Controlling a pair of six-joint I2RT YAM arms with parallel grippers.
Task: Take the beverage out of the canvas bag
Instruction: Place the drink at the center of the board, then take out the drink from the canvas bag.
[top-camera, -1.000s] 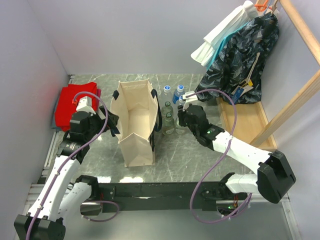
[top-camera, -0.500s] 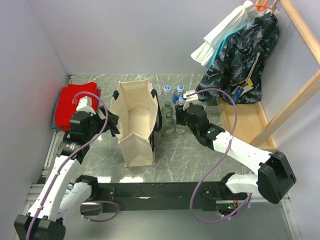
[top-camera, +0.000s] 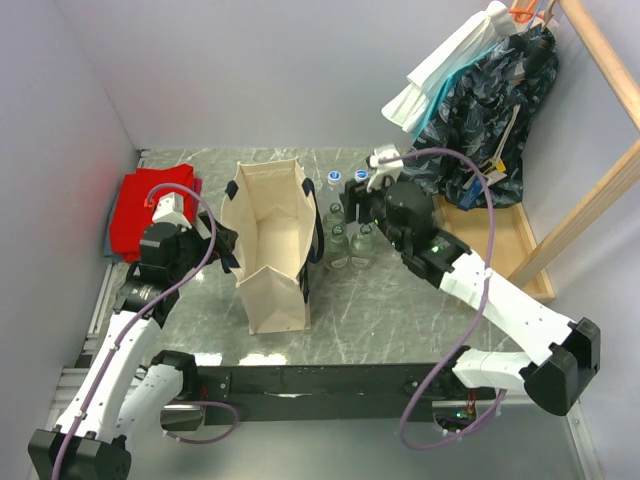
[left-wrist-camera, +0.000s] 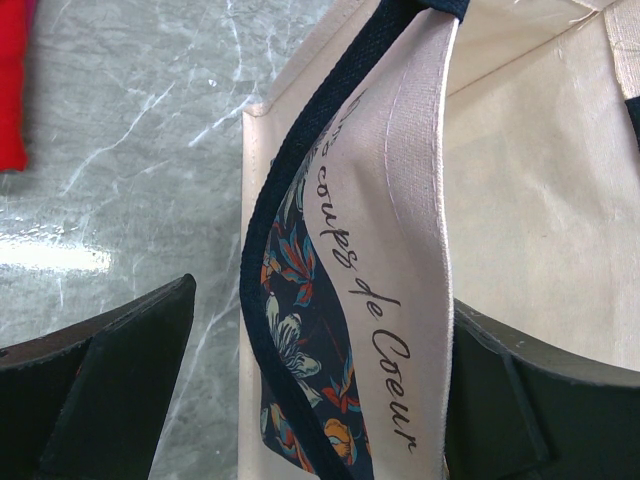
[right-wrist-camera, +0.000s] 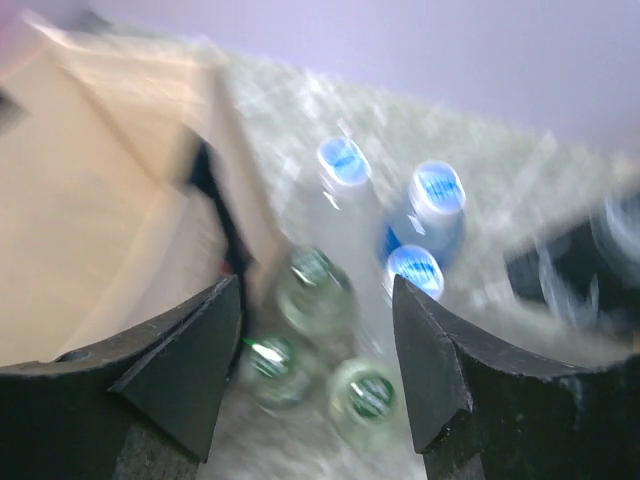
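Canvas bag (top-camera: 270, 250): tall, boxy, beige, with dark navy strap handles. It stands upright, mouth open, on the grey marbled table (top-camera: 400, 310) left of centre, long axis running 12 to 6 o'clock. From above its interior reads as pale cloth.

Left wrist view adds detail the top view lacks: script lettering on the bag (left-wrist-camera: 400, 200), a floral navy panel, and navy edging.

Left gripper (top-camera: 215, 245) is at the bag's 9 o'clock rim. Up close, the left gripper (left-wrist-camera: 320, 380) has its jaws apart and straddles the bag wall. One finger lies against the cloth, the other has a sliver of table showing beside it, so there is no firm clamp.

Right gripper (top-camera: 355, 205) is above the bottles (top-camera: 345, 230), which cluster just beside the bag at its 3 o'clock. The right wrist view is motion-blurred: the right gripper (right-wrist-camera: 320, 300) has its jaws spread wide with nothing between them. Below, the bottles (right-wrist-camera: 350, 330) show blue caps at 12 o'clock and green ones nearer.

Surroundings: red folded cloth (top-camera: 150, 205) at the bag's 9 o'clock; hanging garments (top-camera: 480, 110) and a wooden rack (top-camera: 600, 190) at 2 o'clock.
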